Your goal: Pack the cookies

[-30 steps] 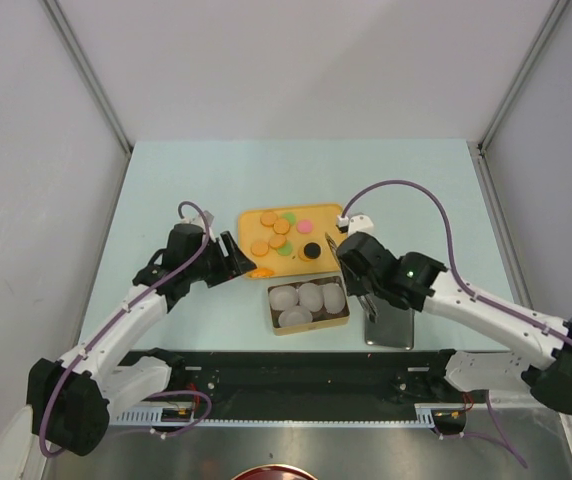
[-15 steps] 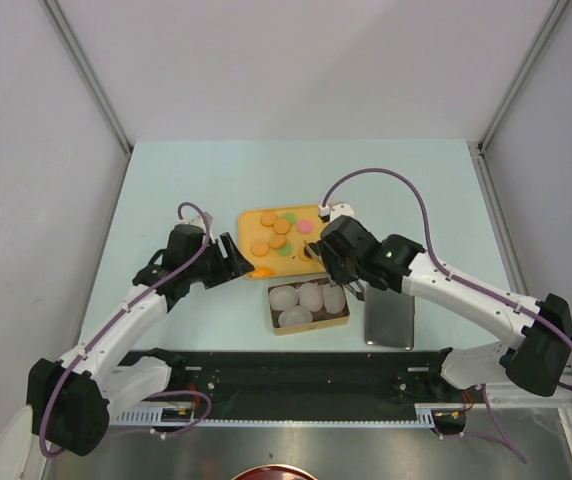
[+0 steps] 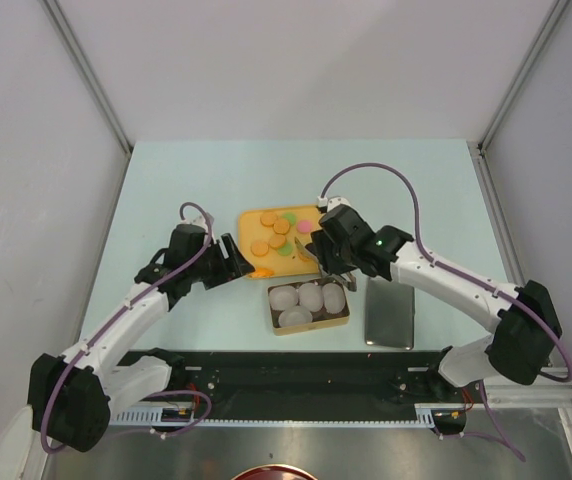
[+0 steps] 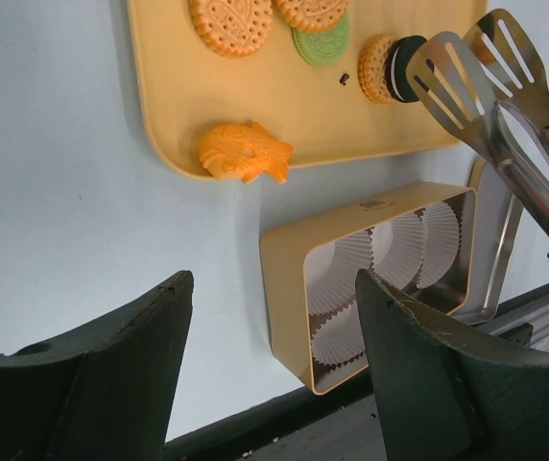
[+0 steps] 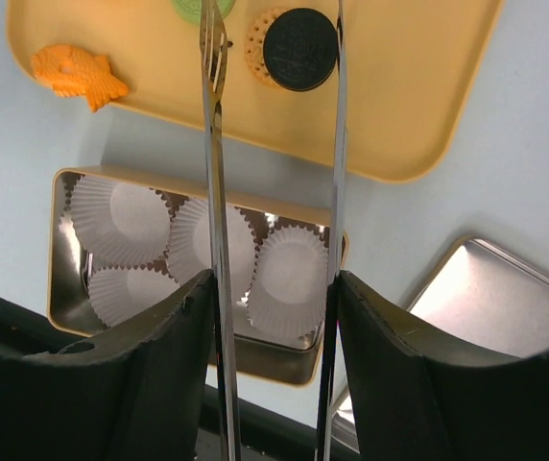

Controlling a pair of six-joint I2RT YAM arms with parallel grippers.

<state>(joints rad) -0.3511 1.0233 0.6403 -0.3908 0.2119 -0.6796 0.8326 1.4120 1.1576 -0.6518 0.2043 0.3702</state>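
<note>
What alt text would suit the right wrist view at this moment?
The right fingers hold metal tongs, whose open arms frame a black cookie on a yellow tray. Nearer the camera sits a tin lined with white paper cups, a metal lid beside it.

Tongs (image 4: 486,142) – shiny metal; cups (image 5: 121,223) – crinkled paper; tray (image 5: 418,96) smooth matt plastic, prob.

cookies (image 3: 276,241) orange, green, pink, black; flat on yellow tray (image 3: 248,230).
</note>
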